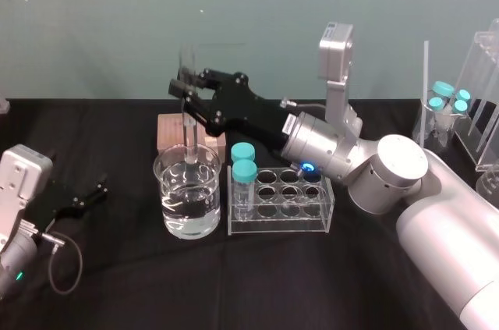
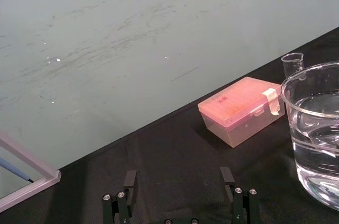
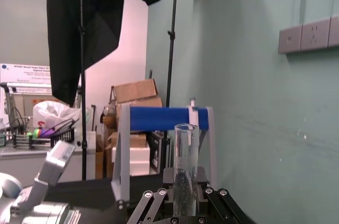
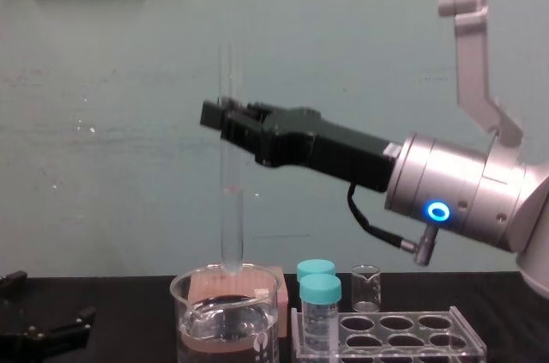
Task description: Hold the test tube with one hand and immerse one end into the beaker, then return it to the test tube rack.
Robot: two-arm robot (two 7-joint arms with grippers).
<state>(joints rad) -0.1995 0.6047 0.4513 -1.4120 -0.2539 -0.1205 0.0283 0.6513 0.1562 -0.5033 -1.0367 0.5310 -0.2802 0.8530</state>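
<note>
Pinching the test tube [image 4: 232, 208] upright in the right end effector [image 4: 225, 114], fingers pressed against the glass on its upper part. Hanging straight over the beaker [image 1: 187, 221], rounded lower end about level with the rim, above the clear liquid [image 1: 189, 201]. Standing just to the right of the beaker, the test tube rack [image 1: 323, 217], with two teal-capped vials [image 1: 243, 166] in the holes at its left end. Resting low over the tabletop [image 1: 156, 291] at far left, the left end effector [image 1: 97, 189], fingers spread apart.

Right tool [image 1: 185, 90] reaches forward, clamped; left tool [image 1: 92, 193] rests low, spread.
</note>
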